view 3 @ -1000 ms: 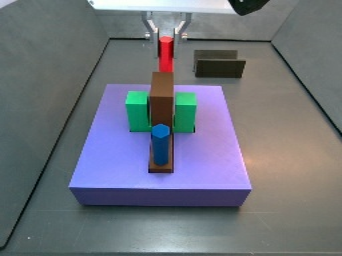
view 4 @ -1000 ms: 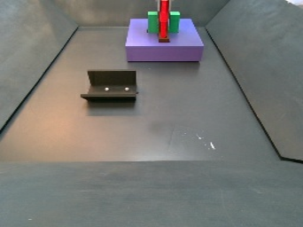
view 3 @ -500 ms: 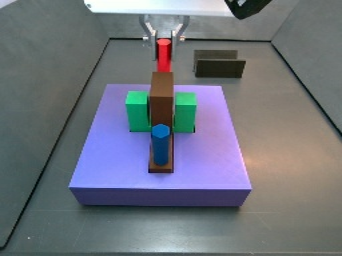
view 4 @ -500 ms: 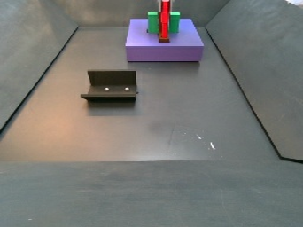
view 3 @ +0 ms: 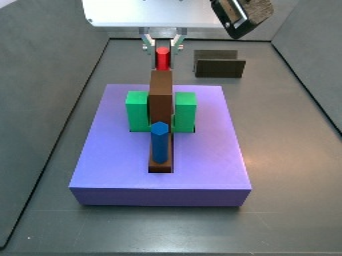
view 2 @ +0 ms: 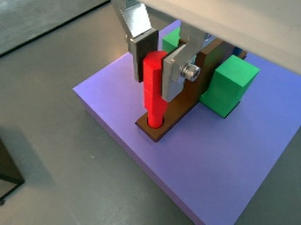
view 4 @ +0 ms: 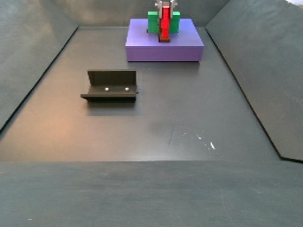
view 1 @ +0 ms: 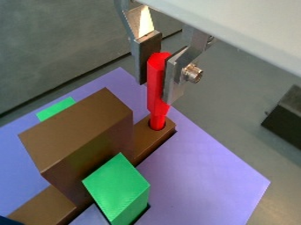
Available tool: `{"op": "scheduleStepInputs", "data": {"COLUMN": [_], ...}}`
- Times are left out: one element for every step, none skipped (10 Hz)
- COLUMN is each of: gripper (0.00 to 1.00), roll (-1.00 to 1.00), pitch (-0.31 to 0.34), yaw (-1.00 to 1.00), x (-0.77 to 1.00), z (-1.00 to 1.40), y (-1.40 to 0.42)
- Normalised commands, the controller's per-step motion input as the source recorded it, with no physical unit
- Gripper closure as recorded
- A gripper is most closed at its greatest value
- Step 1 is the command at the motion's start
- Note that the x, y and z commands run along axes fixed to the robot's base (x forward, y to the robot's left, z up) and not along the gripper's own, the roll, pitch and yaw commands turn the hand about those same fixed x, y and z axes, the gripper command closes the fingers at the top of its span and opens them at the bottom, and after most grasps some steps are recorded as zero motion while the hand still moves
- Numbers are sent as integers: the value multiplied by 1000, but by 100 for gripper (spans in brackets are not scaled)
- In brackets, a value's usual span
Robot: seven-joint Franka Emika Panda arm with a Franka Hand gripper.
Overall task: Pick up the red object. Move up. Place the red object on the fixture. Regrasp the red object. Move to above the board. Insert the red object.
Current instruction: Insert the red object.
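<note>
Red object (view 1: 156, 88) — slim upright bright rod, gripper (view 1: 163, 63) jaws pinching its top, foot in board (view 2: 223, 167) slot

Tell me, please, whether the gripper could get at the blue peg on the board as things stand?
Probably not yet: the gripper is shut on the red peg, so its fingers are occupied. The blue peg itself stands uncovered on the board.

Even, soft overhead light; faint shadows; slight floor glare in side view; sharp, undistorted.

Gripper (view 1: 165, 54) above board (view 1: 217, 189); fixture (view 4: 110, 85) apart (on floor)
</note>
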Motion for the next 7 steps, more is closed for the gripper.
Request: {"op": "scheduleStepInputs", "data": {"gripper": [100,100,100,100,100,100,100], "roll": [81,49,0,-63,-116,-197,-167], "pitch": [-27,-13,-14,-21,-36,-29,0], "yaw": [0,0,0,0,0,0,0], "x": [151,160,146,120,80,74,126], "z": [-280,-269,-274,-314,-346,-417,-194], "y": [-23,-11,0,0,26,57,-29]}}
